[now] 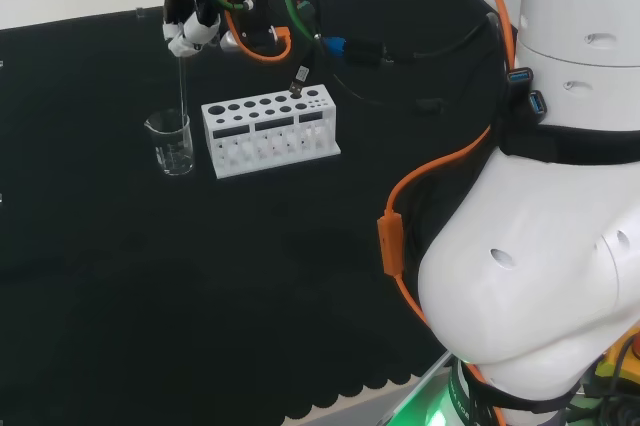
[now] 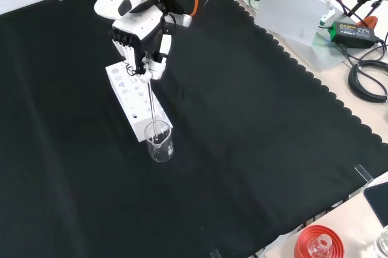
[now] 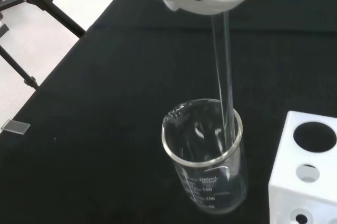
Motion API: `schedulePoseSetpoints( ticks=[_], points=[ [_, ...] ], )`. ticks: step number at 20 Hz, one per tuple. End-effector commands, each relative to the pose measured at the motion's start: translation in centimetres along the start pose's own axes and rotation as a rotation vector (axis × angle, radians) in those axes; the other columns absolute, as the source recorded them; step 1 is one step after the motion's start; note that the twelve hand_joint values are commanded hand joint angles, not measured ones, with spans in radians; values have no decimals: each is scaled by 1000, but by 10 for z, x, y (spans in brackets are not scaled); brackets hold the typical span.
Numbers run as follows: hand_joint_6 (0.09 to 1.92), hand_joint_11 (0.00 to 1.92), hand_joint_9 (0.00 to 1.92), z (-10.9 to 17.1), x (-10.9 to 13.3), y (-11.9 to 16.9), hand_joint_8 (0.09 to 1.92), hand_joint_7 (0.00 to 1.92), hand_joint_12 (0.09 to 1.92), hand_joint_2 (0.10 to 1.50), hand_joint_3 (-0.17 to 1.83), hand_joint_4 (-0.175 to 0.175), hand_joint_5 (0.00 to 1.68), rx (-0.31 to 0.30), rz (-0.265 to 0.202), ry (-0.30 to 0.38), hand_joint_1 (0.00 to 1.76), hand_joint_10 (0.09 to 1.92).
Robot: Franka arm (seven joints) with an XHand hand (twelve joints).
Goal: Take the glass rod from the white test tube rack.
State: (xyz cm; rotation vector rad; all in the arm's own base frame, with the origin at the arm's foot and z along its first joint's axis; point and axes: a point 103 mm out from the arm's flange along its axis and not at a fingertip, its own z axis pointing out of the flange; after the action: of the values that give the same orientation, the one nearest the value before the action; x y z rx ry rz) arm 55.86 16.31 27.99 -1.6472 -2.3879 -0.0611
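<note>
now my hand (image 2: 144,39) pinches the glass rod (image 3: 225,84), its lower end inside the beaker (image 3: 206,158) beside the white rack (image 1: 270,133).

The arm reaches far out over the bench, its hand (image 2: 140,39) hanging fingers-down, curled in a pinch.

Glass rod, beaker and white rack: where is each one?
Glass rod (image 3: 224,66), wrist view: its middle, below the fingers.
Beaker (image 1: 172,143), head view: its glass wall.
White rack (image 1: 268,129), head view: its front face.
</note>
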Motion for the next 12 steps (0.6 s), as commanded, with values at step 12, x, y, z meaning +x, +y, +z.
schedulePoseSetpoints(
  ticks=[12],
  points=[
    [429,1575,1765,16,29,-3,570,1387,626,947,93,-175,1179,27,-37,6,1321,363]
  ],
)
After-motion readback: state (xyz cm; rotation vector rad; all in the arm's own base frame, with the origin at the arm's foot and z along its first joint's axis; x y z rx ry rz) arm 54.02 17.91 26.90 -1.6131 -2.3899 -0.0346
